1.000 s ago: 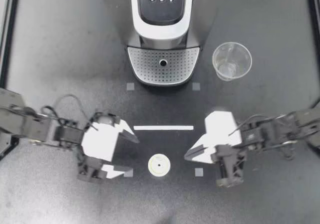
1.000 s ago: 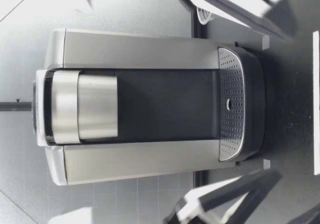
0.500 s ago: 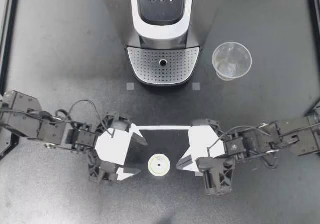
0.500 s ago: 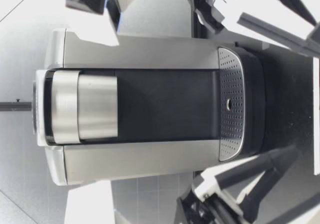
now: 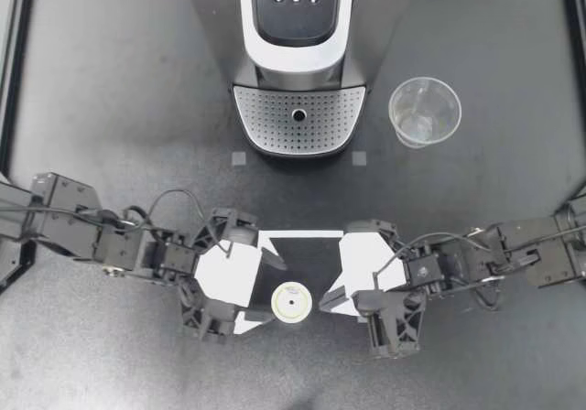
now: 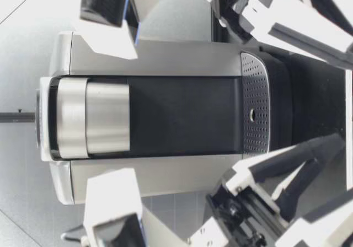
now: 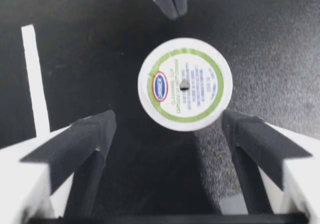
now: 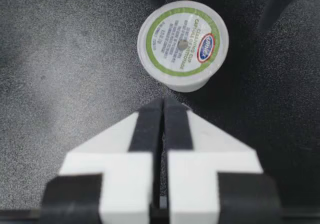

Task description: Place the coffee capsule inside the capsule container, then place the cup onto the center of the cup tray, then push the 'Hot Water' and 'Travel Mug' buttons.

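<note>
Down on the bench (image 5: 110, 108), my left gripper (image 5: 272, 292) is spread at the coffee capsule (image 5: 291, 302), right gripper (image 5: 324, 301) pressed together beside it, so I reckon it's capsule pickup: close, lift.

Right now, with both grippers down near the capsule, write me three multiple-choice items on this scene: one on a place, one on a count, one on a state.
1. Where is the clear cup relative to the coffee machine?
A on top of it
B beside it on the table, on my right arm's side
C in front of it, between the grippers

2. How many coffee capsules are there?
A one
B two
C three

3. My right gripper is:
A open around the capsule
B shut on the cup
C shut and empty, capsule just ahead

1 B: the top view shows it standing beside the machine.
2 A: the top and wrist views show one.
3 C: the right wrist view shows its fingers pressed together.
</note>
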You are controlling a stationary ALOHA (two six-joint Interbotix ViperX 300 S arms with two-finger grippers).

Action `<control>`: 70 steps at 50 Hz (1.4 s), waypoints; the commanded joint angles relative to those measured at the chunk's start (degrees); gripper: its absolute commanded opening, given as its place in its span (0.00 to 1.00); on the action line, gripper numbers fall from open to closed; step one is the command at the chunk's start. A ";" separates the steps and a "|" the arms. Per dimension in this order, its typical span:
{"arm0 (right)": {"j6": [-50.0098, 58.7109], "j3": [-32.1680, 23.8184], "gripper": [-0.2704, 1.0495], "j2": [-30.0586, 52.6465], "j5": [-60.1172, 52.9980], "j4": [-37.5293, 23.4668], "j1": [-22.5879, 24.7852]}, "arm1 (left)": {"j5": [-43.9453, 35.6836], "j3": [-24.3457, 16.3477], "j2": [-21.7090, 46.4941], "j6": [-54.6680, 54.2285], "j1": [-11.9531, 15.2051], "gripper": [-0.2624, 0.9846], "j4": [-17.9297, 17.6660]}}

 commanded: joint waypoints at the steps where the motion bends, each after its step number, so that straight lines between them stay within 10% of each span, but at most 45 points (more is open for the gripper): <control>1: -0.09 -1.49 0.28 -0.26 -0.18 -0.09 0.26 | -0.53 -1.49 -0.44 -0.09 -0.09 0.84 0.09; 70: -0.53 -2.46 0.28 0.26 -0.18 -0.18 0.26 | -0.79 -6.42 4.22 -1.32 -1.32 0.78 -0.09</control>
